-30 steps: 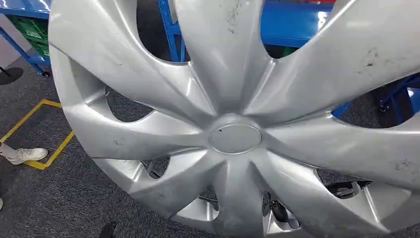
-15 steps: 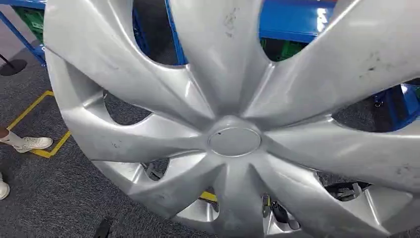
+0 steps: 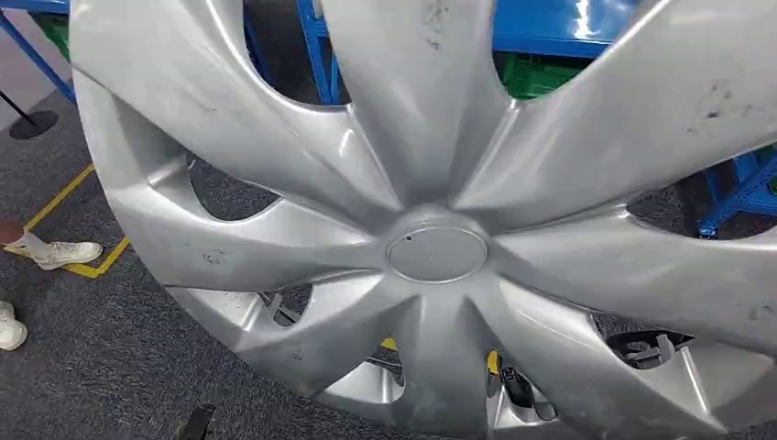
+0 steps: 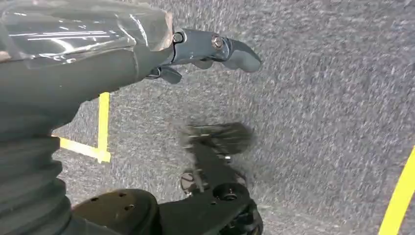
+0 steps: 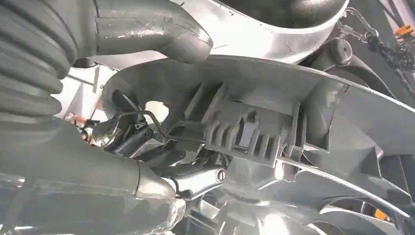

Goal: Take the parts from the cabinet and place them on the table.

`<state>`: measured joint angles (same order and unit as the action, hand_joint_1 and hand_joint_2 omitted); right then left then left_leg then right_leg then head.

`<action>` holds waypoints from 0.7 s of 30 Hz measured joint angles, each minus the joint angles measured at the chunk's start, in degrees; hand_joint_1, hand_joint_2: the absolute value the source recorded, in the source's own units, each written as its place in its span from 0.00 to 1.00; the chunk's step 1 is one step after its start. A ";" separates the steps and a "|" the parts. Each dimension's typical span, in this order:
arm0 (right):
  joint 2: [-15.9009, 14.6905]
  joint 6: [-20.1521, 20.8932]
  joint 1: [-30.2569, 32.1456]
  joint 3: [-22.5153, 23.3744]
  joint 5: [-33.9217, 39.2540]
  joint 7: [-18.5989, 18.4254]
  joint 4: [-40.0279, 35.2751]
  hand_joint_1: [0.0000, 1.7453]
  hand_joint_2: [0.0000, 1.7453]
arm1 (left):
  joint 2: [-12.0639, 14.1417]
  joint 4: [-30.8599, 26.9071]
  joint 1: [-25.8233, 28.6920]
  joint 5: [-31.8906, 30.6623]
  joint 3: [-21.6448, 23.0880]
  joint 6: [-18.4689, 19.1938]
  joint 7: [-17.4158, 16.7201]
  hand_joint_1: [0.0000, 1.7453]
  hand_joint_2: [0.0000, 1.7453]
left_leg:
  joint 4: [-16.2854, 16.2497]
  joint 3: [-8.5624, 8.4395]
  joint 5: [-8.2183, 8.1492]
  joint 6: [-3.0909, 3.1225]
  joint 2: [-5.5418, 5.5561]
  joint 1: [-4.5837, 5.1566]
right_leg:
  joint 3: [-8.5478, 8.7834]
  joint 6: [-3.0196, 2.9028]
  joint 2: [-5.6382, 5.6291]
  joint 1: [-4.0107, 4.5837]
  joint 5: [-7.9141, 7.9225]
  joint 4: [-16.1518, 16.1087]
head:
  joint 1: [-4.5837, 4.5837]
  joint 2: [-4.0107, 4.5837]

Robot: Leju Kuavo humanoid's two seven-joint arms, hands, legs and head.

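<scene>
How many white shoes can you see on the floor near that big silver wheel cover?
2. One white shoe lies by the yellow floor tape; the other white shoe sits nearer, cut off by the picture's left edge. The silver plastic wheel cover may hide more.

Bright, even overhead light falls on the silver wheel cover (image 3: 431, 247), drawing soft white sheen along its spokes and a hard glare patch on the blue shelf (image 3: 568, 27) behind. In the left wrist view the dark carpet (image 4: 333, 112) looks grainy and a dark part at mid-frame is smeared with motion blur. The right wrist view is dim and shadowed, washed out white near one edge.
</scene>
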<state>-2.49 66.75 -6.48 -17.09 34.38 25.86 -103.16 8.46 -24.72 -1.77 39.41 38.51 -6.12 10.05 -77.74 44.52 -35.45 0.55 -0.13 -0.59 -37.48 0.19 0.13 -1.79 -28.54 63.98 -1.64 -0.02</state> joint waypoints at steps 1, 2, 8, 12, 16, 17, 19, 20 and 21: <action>0.04 -0.02 -0.02 0.00 -0.15 0.00 -0.02 1.00 1.00 | -0.09 0.00 -0.01 -0.11 0.00 -0.11 0.00 0.00 1.00 | -1.53 -0.75 0.76 0.39 0.04 0.07 | -0.94 -0.07 0.01 0.36 0.75 0.00 | -0.04 0.00; 0.15 -0.06 -0.01 0.00 -0.24 0.00 -0.09 1.00 1.00 | -0.13 0.00 -0.07 -0.26 0.00 -0.37 0.00 0.00 1.00 | -0.90 -2.48 2.55 1.15 0.10 0.27 | -1.89 -0.14 0.00 0.76 1.53 -0.01 | -0.02 0.00; 0.61 -0.20 -0.24 -0.09 -0.57 0.15 -1.05 1.00 1.00 | 0.70 -0.55 -1.14 -1.11 -0.24 -0.74 -0.02 0.00 1.00 | 19.16 -18.23 1.10 5.91 -0.19 4.54 | -3.25 0.24 0.34 0.81 6.30 -2.70 | -0.11 -0.02; 0.57 -0.20 0.03 0.00 -0.52 0.42 -1.49 1.00 1.00 | 1.25 -0.66 -0.87 -2.08 -0.22 -0.52 -0.33 0.00 1.00 | 24.07 -18.13 6.56 6.37 -0.39 4.16 | -4.30 -0.09 -0.03 0.99 4.14 -2.43 | -0.07 0.00; -0.06 0.00 0.64 0.09 -0.55 0.46 -1.55 1.00 1.00 | 0.85 -0.96 -0.59 -2.21 -0.04 -0.02 -0.44 0.00 1.00 | 23.72 -15.03 8.93 4.98 -0.51 3.80 | -6.80 0.82 -0.06 0.70 -1.76 11.54 | -0.09 0.00; -0.22 0.02 0.74 0.09 -0.55 0.46 -1.55 1.00 1.00 | 0.76 -0.96 -0.49 -2.21 -0.02 -0.04 -0.44 0.00 1.00 | 23.28 -13.98 9.35 4.63 -0.58 3.61 | -5.85 1.91 -0.06 0.56 -0.15 11.80 | -0.09 0.00; -0.37 0.02 0.74 0.09 -0.52 0.46 -1.55 1.00 1.00 | 0.68 -0.96 -0.35 -2.21 -0.02 -0.04 -0.44 0.00 1.00 | 21.87 -12.05 9.73 4.02 -0.69 3.15 | -0.45 3.29 0.05 0.15 2.24 5.48 | -0.11 0.00; -0.39 0.04 0.71 0.09 -0.52 0.46 -1.57 1.00 1.00 | 0.70 -0.96 -0.35 -2.21 0.00 -0.04 -0.46 0.00 1.00 | 20.54 -11.05 9.66 3.83 -0.70 3.01 | 3.68 3.35 0.23 -0.13 1.28 -0.47 | -0.07 -0.02; -0.37 0.04 0.67 0.07 -0.52 0.46 -1.59 1.00 1.00 | 0.88 -0.98 -0.36 -2.21 -0.02 -0.07 -0.46 0.00 1.00 | 19.33 -9.79 9.43 3.47 -0.64 3.26 | 6.41 2.83 0.14 0.45 -1.12 -3.88 | 0.04 -0.02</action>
<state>-2.86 66.80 -5.81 -17.03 33.86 26.32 -104.76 9.33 -25.70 -2.12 37.20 38.49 -6.19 9.60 -58.41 34.73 -26.01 4.01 -0.77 2.67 -31.07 3.03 0.27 -1.33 -29.66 60.11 -1.60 -0.04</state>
